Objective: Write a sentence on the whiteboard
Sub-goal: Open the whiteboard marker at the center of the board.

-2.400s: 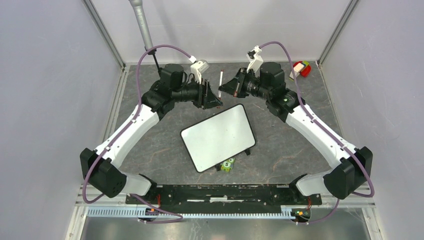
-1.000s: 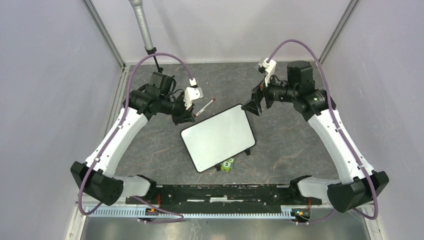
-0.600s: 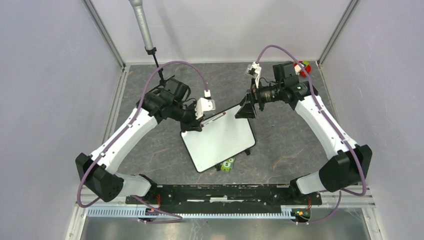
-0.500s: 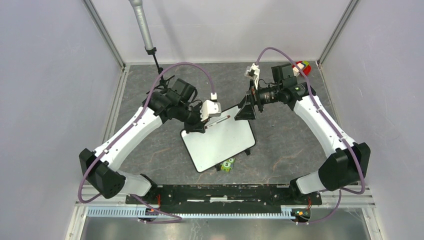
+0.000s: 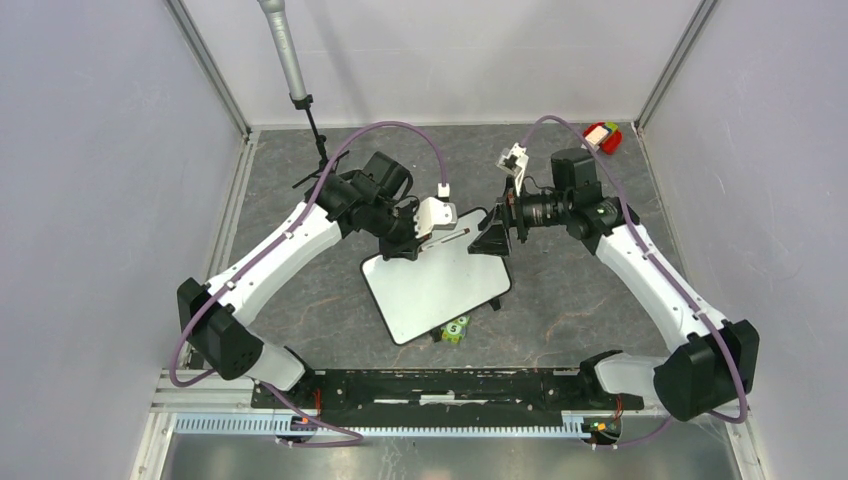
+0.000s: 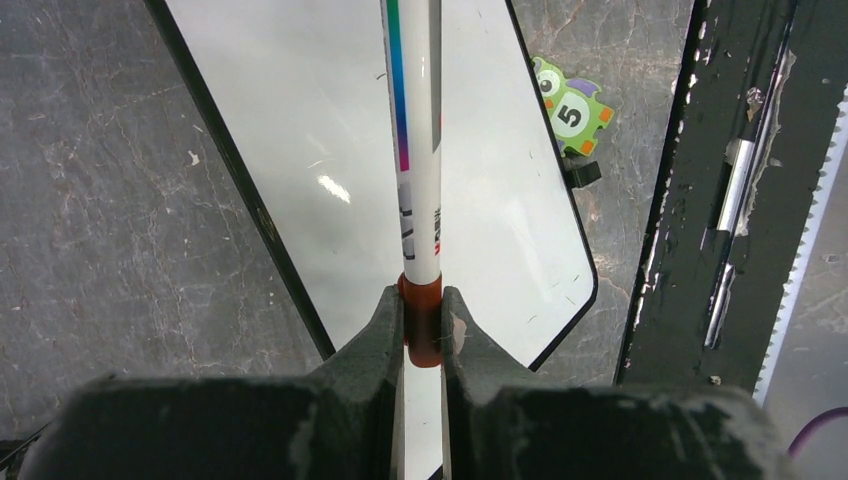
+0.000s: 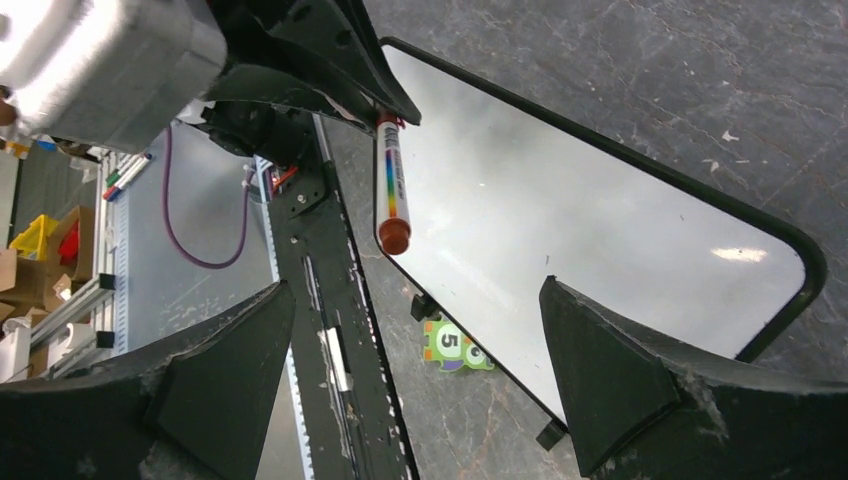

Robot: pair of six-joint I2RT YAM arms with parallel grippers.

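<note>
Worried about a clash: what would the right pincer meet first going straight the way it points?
Likely the free end of the marker, held out by the left pincer over the whiteboard; depth is unclear.

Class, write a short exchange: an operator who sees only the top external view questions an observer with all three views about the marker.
Operator: Where exactly do the left jaws grip?
Observer: In the left wrist view they pinch one reddish-brown end of the marker.
Operator: Is its free end bare?
Observer: No. The right wrist view shows it rounded and reddish-brown, apparently capped.
</note>
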